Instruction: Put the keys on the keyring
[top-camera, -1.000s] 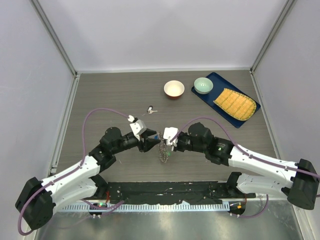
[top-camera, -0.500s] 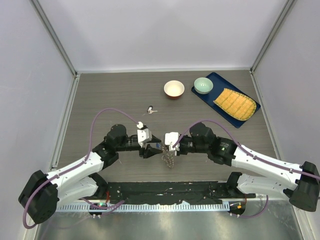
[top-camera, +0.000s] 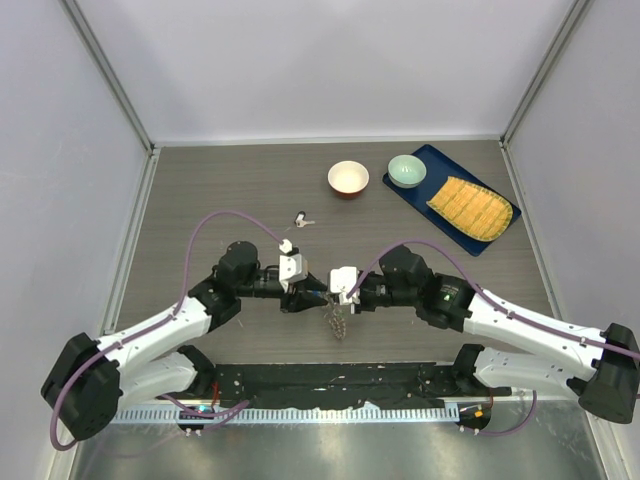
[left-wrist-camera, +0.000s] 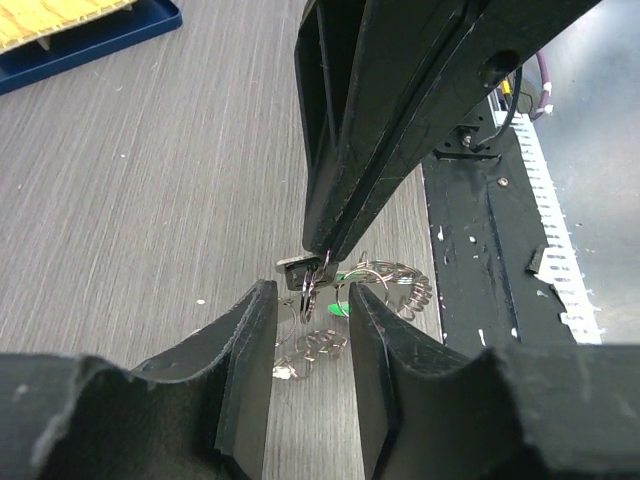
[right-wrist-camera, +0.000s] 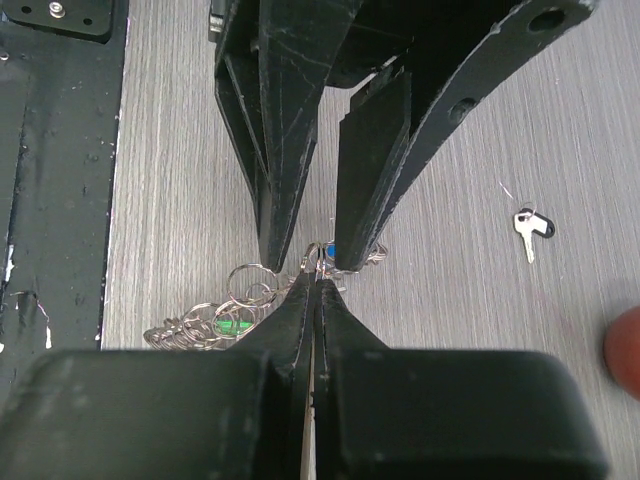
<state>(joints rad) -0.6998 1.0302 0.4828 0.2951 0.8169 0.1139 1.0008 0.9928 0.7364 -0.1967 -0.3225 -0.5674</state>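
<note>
The keyring (top-camera: 336, 320), a bunch of silver rings and keys with a green cap (right-wrist-camera: 232, 323) and a blue cap (right-wrist-camera: 330, 247), hangs from my right gripper (top-camera: 336, 297) well above the table. The right gripper (right-wrist-camera: 317, 275) is shut on one of its rings. My left gripper (top-camera: 311, 297) faces it with its jaws open on either side of that held ring (left-wrist-camera: 312, 300). One loose key with a black head (top-camera: 302, 219) lies on the table farther back; it also shows in the right wrist view (right-wrist-camera: 530, 228).
A white bowl with an orange rim (top-camera: 348, 178) stands at the back. A teal bowl (top-camera: 406, 170) and a yellow ribbed cloth (top-camera: 470, 207) lie on a blue tray (top-camera: 430, 158) at the back right. The black base rail (top-camera: 330, 380) runs along the near edge.
My left gripper has moved right and nearer, up to the right gripper's tips. The right gripper and the hanging keyring have shifted slightly nearer.
</note>
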